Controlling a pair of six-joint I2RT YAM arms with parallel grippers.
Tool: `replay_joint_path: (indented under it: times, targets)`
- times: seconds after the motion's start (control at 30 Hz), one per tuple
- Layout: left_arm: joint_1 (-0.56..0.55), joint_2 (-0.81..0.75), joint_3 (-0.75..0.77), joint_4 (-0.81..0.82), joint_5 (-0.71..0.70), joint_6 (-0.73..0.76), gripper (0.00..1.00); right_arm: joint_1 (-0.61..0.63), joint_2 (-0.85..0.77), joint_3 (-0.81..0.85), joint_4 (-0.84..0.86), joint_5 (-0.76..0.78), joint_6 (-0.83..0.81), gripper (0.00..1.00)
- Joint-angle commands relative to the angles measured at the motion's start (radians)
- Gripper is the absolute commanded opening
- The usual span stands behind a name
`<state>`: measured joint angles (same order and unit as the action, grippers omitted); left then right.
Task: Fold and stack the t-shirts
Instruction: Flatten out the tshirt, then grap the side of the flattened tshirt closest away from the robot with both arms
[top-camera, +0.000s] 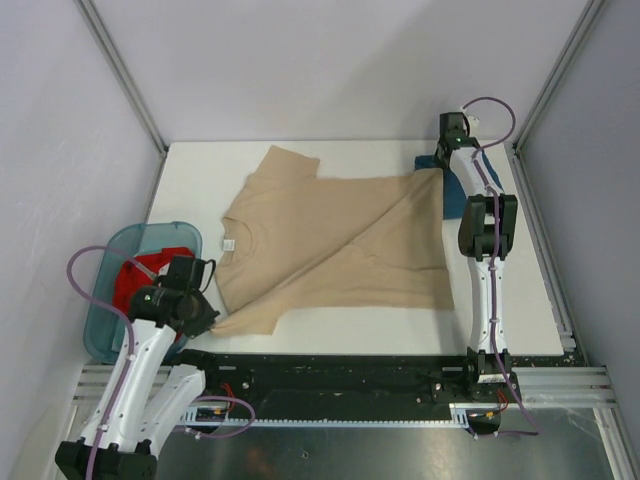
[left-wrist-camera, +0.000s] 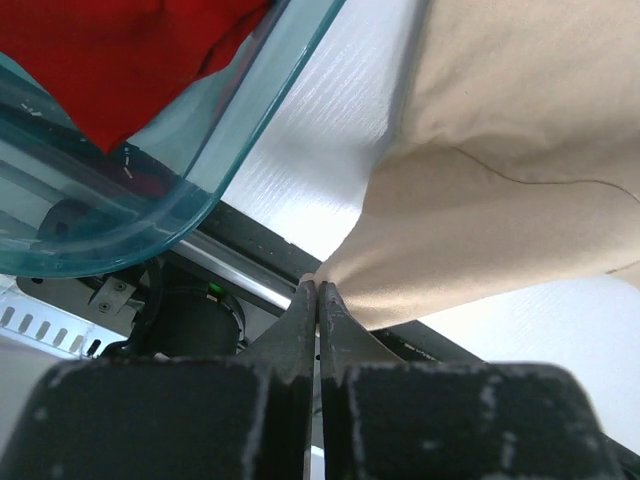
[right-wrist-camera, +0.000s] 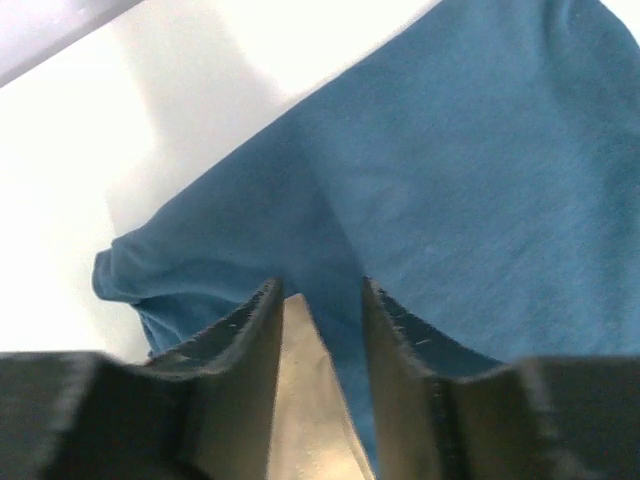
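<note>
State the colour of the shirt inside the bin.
The shirt in the bin is red, seen best in the left wrist view.

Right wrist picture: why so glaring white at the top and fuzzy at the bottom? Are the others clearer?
Right wrist view: the table is blown out to white, and the right pincer, close to the lens, is soft-edged; the teal shirt is clearer. Left wrist view: the left pincer blurs likewise, the tan shirt is crisp. Top view: even light, faint shadows.

Top cam: high up, looking down on whole table (top-camera: 350, 332). Left wrist cam v. close on tan shirt (left-wrist-camera: 500, 230) corner; right wrist cam tight on blue shirt (right-wrist-camera: 480, 180). Top view shares both.
</note>
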<state>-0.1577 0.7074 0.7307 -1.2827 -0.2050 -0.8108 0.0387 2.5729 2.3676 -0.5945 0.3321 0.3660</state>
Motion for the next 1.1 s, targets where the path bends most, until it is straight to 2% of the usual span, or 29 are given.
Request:
replay_joint_path:
  times: [0.0, 0.03, 0.1, 0.2, 0.3, 0.43, 0.53, 0.63, 0.73, 0.93, 1.07]
  targets:
    - [-0.006, 0.034, 0.041, 0.049, 0.023, 0.052, 0.00, -0.008, -0.036, 0.063, -0.018, 0.005, 0.016, 0.52]
    - [-0.005, 0.043, 0.042, 0.068, 0.030, 0.055, 0.00, -0.004, -0.060, 0.062, -0.039, 0.003, 0.026, 0.58]
    - [-0.006, 0.063, 0.044, 0.107, 0.039, 0.060, 0.00, 0.005, -0.120, 0.044, -0.094, 0.000, 0.050, 0.64]
    - [-0.005, 0.087, 0.047, 0.154, 0.050, 0.066, 0.00, 0.014, -0.259, -0.073, -0.170, -0.012, 0.112, 0.65]
    - [-0.005, 0.091, 0.043, 0.196, 0.058, 0.067, 0.00, 0.006, -0.455, -0.320, -0.199, -0.049, 0.204, 0.64]
    - [-0.005, 0.099, 0.040, 0.248, 0.073, 0.070, 0.00, -0.044, -0.769, -0.812, -0.110, -0.184, 0.307, 0.56]
    - [-0.005, 0.115, 0.048, 0.279, 0.085, 0.080, 0.00, -0.065, -0.936, -1.029, -0.131, -0.231, 0.350, 0.45]
    - [-0.005, 0.131, 0.058, 0.296, 0.087, 0.090, 0.00, -0.052, -1.065, -1.192, -0.187, -0.232, 0.399, 0.34]
    - [-0.006, 0.131, 0.059, 0.306, 0.089, 0.094, 0.00, -0.043, -1.190, -1.342, -0.212, -0.245, 0.456, 0.28]
    - [-0.005, 0.124, 0.053, 0.314, 0.093, 0.086, 0.00, -0.055, -1.366, -1.544, -0.275, -0.258, 0.546, 0.25]
    - [-0.005, 0.122, 0.054, 0.315, 0.090, 0.087, 0.00, -0.067, -1.427, -1.614, -0.301, -0.257, 0.580, 0.27]
